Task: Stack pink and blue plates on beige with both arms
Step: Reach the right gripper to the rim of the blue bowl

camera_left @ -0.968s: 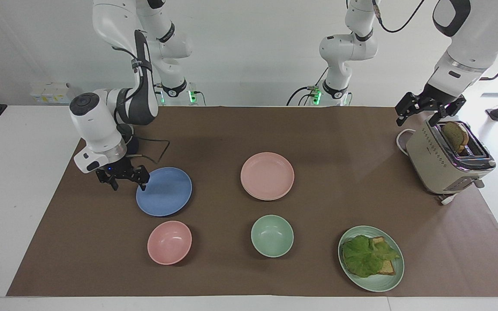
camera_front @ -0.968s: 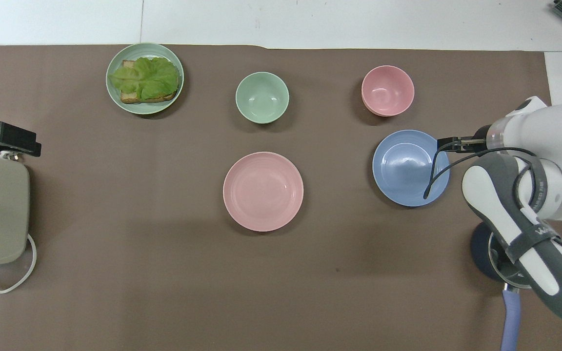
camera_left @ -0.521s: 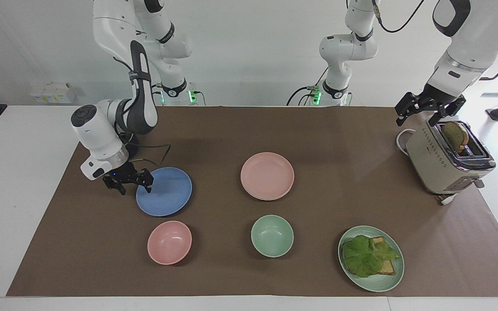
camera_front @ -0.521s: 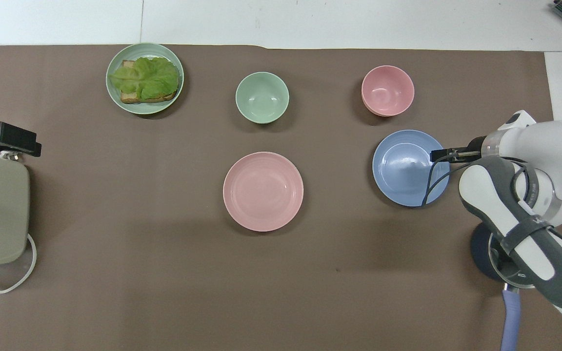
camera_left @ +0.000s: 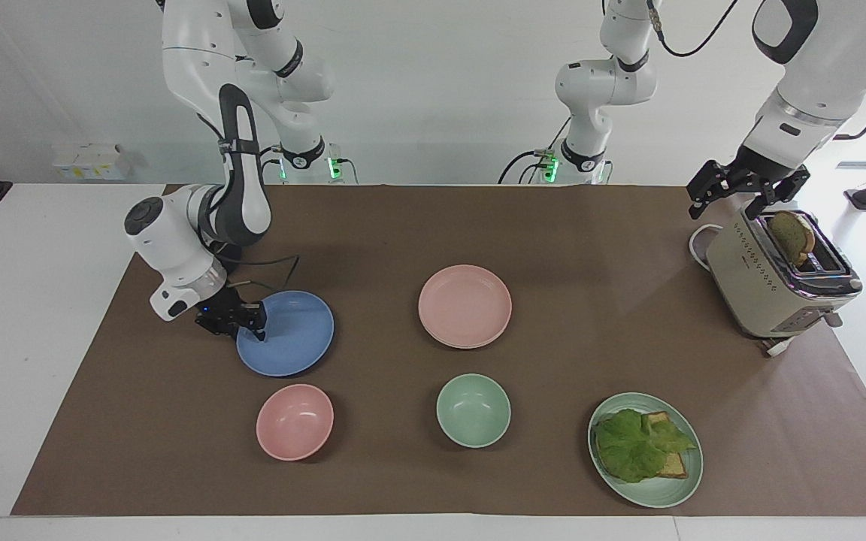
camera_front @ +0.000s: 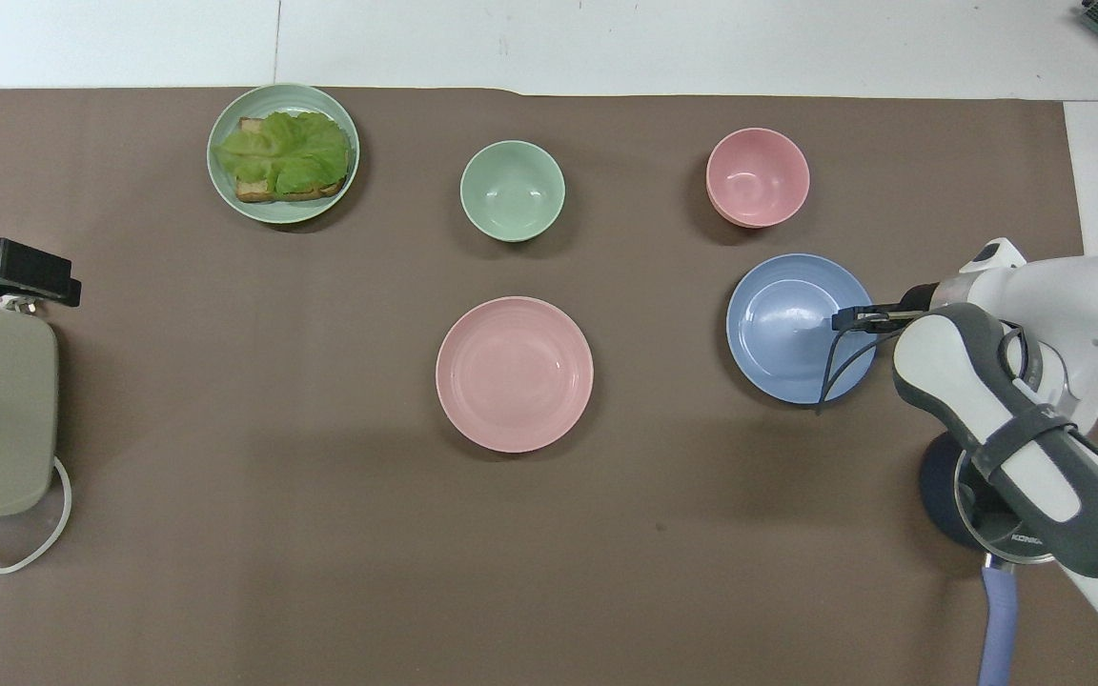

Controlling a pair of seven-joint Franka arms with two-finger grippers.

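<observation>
Round, shallow, glossy blue plate [camera_left: 286, 333], flat on the brown mat [camera_left: 373, 225] toward the right arm's end of the table, nearer to the robots than the pink bowl [camera_left: 295, 421]. Pink plate [camera_left: 464, 304] of the same size at mid-table, flat, with a second rim showing just beneath its edge. Right gripper [camera_left: 241, 321] low at the blue plate's rim and touching it; clamped or not, cannot tell. Left gripper [camera_left: 743, 192] waiting over the toaster [camera_left: 775, 282], spread wide, holding nothing. Lettering on the right arm's grey cover [camera_front: 1049, 433] too small to read
</observation>
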